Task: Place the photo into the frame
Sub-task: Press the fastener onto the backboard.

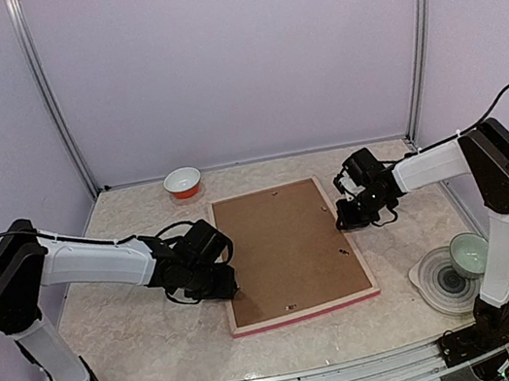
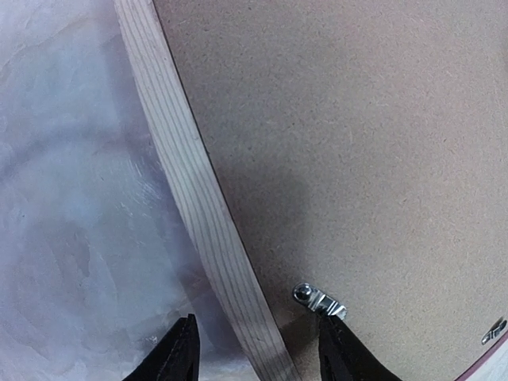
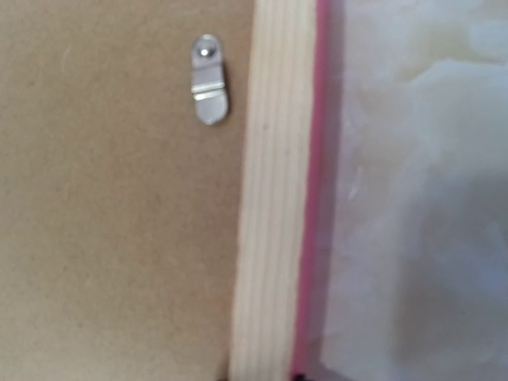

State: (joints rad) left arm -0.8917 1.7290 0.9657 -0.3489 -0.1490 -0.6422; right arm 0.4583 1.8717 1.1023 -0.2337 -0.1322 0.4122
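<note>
The frame (image 1: pixel 301 313) lies face down mid-table, its pale wood back up and its pink edge showing. A brown backing board (image 1: pixel 284 244) fills it. The photo is hidden. My left gripper (image 1: pixel 231 289) is open at the frame's left rail near the front corner. In the left wrist view its gripper (image 2: pixel 258 359) straddles the rail (image 2: pixel 198 198), with the right fingertip (image 2: pixel 341 353) touching a metal tab (image 2: pixel 319 300). My right gripper (image 1: pixel 348 216) is at the frame's right rail (image 3: pixel 270 238). Only slivers of its fingers show, beside another tab (image 3: pixel 209 79).
A red-and-white bowl (image 1: pixel 183 181) stands at the back, left of centre. A pale green cup (image 1: pixel 469 254) sits on a ringed plate (image 1: pixel 441 278) at the front right, near the right arm's base. Walls close in the table on three sides.
</note>
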